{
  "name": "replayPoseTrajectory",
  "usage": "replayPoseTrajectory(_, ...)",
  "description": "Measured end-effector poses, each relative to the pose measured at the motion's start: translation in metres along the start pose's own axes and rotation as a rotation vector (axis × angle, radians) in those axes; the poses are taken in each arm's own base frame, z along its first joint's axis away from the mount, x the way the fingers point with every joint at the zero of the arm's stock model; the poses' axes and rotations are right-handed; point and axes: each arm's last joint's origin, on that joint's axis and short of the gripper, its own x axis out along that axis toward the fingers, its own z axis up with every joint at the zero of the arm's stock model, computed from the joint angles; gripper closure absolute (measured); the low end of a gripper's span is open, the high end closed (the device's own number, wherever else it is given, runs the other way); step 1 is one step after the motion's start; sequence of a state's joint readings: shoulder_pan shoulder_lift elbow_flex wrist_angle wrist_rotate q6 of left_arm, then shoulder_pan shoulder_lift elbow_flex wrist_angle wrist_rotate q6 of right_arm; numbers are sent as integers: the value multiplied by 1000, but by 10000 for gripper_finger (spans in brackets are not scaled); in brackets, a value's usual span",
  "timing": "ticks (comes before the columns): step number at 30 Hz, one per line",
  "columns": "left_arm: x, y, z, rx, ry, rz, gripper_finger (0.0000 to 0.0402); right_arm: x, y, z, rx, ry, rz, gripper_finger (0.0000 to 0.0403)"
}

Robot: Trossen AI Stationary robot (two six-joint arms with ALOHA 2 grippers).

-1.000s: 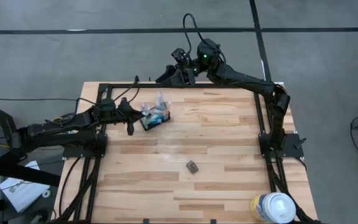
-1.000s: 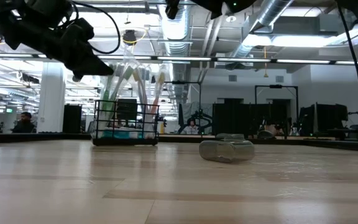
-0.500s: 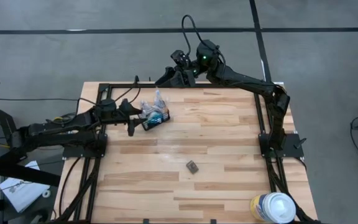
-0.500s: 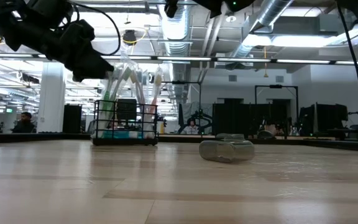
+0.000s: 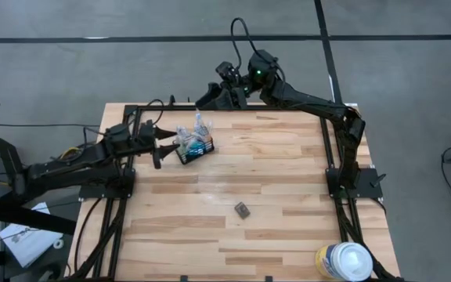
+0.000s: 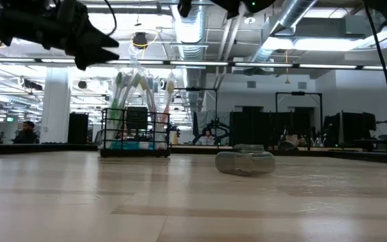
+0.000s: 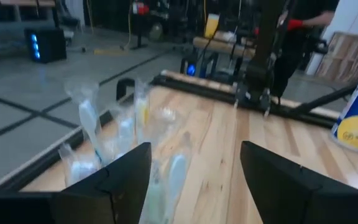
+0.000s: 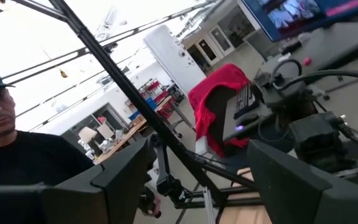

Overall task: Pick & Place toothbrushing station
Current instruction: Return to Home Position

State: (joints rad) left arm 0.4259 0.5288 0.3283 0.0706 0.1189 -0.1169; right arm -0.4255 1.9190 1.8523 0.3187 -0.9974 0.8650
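Black wire mesh catches the eye first. From above, the caddy (image 5: 198,150) sits on the table (image 5: 272,172) toward its far side, left of centre. The left gripper (image 5: 161,146) is just beside it, pointing at it, and the right gripper (image 5: 208,98) waits over the far edge.

From table height, the toothbrushes (image 6: 136,84) stand tall out of the mesh. The left gripper hangs up near their heads, not touching them.

Past the left wrist, its fingers (image 7: 126,177) are spread wide with nothing between them, and the brushes show blurred just ahead.

The right wrist shows its fingers (image 8: 120,177) spread too, facing the room, where a person (image 8: 17,155) is in view.

My worry is this: if the left arm swings home low, a finger could clip a brush head and tip the light caddy.
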Motion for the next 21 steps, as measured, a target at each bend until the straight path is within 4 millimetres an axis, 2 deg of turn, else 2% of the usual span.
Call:
replayPoseTrajectory(5,-12,-3,17,-12,-160,-6,160,0,5,4,-69,-32,32,138)
replayPoseTrajectory(11,-40,-12,72,-122,-392,-53,160,-11,27,30,-158,-44,78,138)
replayPoseTrajectory(13,-49,-15,85,-152,-443,-72,160,-18,35,40,-122,-25,103,138)
replayPoseTrajectory(15,-60,-17,94,-152,-491,-85,160,-27,38,48,-63,-22,107,138)
replayPoseTrajectory(17,-70,-19,101,-172,-539,-103,160,-33,44,52,-82,-30,110,138)
replayPoseTrajectory(21,-83,-22,104,-196,-583,-145,160,-42,59,57,-232,-6,137,138)
